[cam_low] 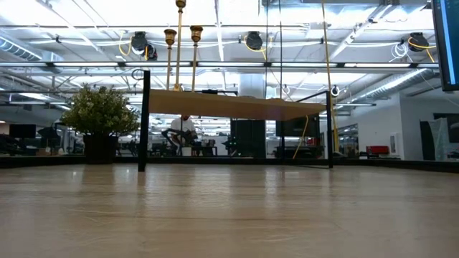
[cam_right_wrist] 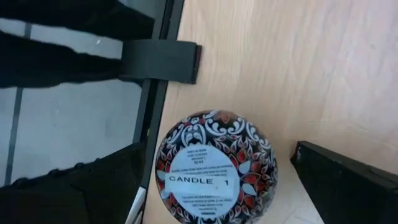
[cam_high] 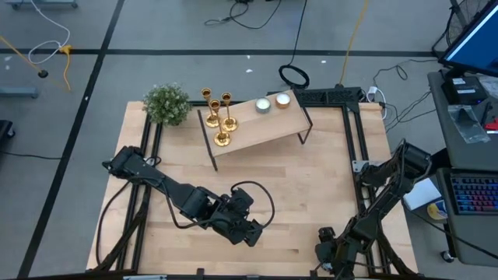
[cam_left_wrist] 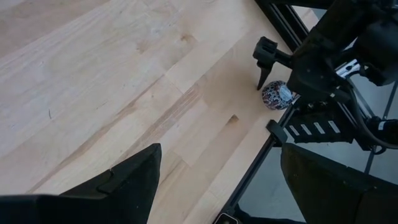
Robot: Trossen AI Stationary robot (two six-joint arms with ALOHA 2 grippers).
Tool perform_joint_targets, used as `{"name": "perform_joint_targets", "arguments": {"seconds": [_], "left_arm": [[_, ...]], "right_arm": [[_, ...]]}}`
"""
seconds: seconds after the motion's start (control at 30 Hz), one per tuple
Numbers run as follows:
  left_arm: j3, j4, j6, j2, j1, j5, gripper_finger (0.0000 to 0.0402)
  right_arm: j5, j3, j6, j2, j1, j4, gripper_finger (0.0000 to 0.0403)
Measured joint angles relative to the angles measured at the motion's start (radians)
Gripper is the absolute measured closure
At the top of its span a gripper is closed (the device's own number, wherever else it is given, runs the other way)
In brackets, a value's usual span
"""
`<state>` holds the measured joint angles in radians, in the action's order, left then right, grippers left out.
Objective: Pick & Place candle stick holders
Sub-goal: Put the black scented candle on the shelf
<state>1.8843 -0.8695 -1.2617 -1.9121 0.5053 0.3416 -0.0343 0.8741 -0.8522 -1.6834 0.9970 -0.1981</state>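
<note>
Currently all three candle stick holders (cam_high: 219, 118) stand upright on the raised wooden shelf (cam_high: 268, 124) at the far side of the table (cam_high: 311, 202), grouped at the shelf's left end. Long axes vertical, round bases down on the shelf, cups up. In the low view their stems (cam_low: 179, 46) rise above the shelf top, one taller than the other two. Two tealight discs (cam_high: 272, 102) sit on the same shelf toward its right end, apart from the holders. Potted plant (cam_high: 166, 103) stands just left of the shelf at the table's far-left corner.

My left tool (cam_high: 247, 231) is high over the near-centre of the table, well apart from the shelf, fingers (cam_left_wrist: 134, 180) spread wide with nothing between them, only bare wood below.

My right tool (cam_high: 327, 250) is at the table's near-right edge, beside the black frame rail (cam_right_wrist: 163, 61). Its fingers (cam_right_wrist: 345, 174) also stand wide apart, either side of a round patterned candle tin (cam_right_wrist: 216, 167) lying on the table, label facing the wrist camera. Can't tell whether they touch the tin. The left wrist view shows that tin (cam_left_wrist: 277, 94) sitting under the right arm.
</note>
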Motion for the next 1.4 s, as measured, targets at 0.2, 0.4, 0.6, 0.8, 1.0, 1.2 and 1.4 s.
{"name": "perform_joint_targets", "arguments": {"seconds": [0.2,0.4,0.6,0.8,1.0,1.2,1.4], "left_arm": [[0.000,-0.002,0.000,0.000,0.000,-0.001,0.0076],[0.000,-0.002,0.000,0.000,0.000,-0.001,0.0076],[0.000,-0.002,0.000,0.000,0.000,0.000,0.0076],[0.000,-0.002,0.000,0.000,0.000,0.000,0.0076],[0.000,-0.002,0.000,0.000,-0.001,0.000,0.0076],[0.000,-0.002,0.000,0.000,-0.002,0.001,0.0076],[0.000,-0.002,0.000,0.000,-0.002,0.001,0.0076]], "right_arm": [[0.118,-0.002,0.001,-0.005,-0.001,-0.107,0.0010],[0.216,-0.003,0.036,-0.005,-0.002,-0.214,0.0010],[0.247,-0.004,0.065,-0.006,-0.002,-0.303,0.0009],[0.205,-0.004,0.083,-0.005,-0.013,-0.326,0.0009],[0.146,-0.005,0.066,-0.005,-0.015,-0.364,0.0009],[0.136,-0.005,0.047,-0.005,-0.015,-0.390,0.0009],[0.136,-0.005,0.027,-0.005,-0.015,-0.392,0.0009]]}}
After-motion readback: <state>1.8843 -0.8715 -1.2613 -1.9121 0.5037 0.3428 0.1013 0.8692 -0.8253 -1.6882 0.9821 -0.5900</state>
